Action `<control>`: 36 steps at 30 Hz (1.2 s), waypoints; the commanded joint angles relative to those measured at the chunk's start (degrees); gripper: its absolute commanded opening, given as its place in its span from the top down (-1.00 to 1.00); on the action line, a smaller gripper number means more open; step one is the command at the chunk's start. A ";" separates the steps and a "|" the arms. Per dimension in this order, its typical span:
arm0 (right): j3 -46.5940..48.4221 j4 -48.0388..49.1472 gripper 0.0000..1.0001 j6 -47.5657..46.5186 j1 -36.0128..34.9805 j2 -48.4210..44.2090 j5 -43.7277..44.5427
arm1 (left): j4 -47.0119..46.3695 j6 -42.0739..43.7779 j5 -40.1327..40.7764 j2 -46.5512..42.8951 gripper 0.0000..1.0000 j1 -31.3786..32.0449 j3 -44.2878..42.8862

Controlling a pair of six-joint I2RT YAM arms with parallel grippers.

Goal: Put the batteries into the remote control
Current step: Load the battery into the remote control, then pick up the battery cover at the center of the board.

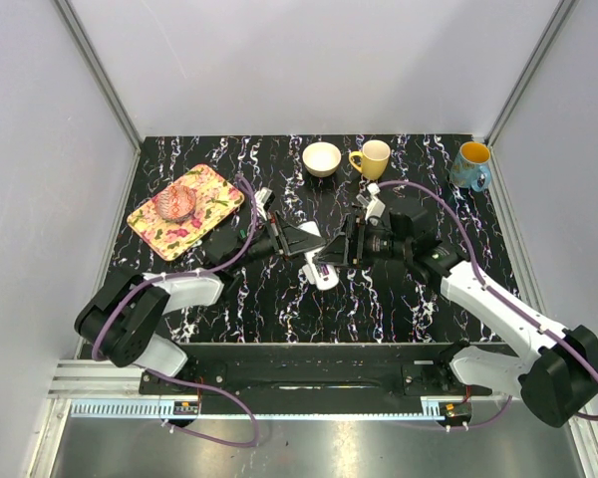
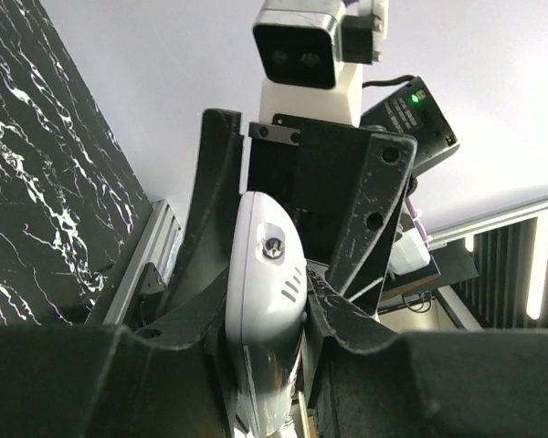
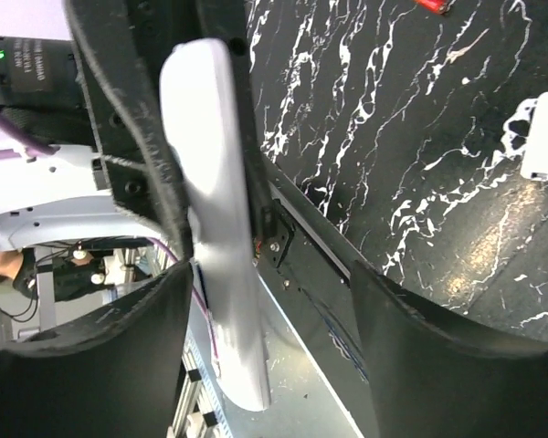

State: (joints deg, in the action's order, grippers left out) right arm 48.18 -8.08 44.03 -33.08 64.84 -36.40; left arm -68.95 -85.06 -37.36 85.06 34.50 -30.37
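Remote control (image 2: 260,274) pinched in left jaws; right jaws spread wide, facing it, contact unclear.

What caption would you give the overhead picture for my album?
Left gripper holds the white remote control over a black marbled table, facing the open right gripper.

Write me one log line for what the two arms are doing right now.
left gripper: shut on remote | right gripper: open, close to remote | loose white piece: lying on table
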 commanded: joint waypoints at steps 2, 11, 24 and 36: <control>5.51 -3.61 -0.59 -0.26 1.00 -1.64 3.79 | -0.49 3.76 -0.34 -3.49 1.00 0.13 -1.01; 9.57 -15.21 -0.75 -8.43 4.25 -11.75 20.73 | 10.14 10.69 2.64 -9.46 1.00 -2.94 4.44; 4.79 -11.96 -0.34 -16.07 0.92 10.82 26.55 | 27.08 18.07 3.53 -35.46 1.00 -10.07 15.70; 21.95 -20.13 -0.37 -26.36 -10.16 33.59 35.70 | 28.71 15.54 2.03 -40.59 1.00 -11.56 16.74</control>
State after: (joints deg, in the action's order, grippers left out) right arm 66.11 -25.30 22.13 -42.11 94.83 -4.10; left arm -37.26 -68.20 -34.61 44.64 23.59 -14.11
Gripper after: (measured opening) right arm 0.686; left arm 0.306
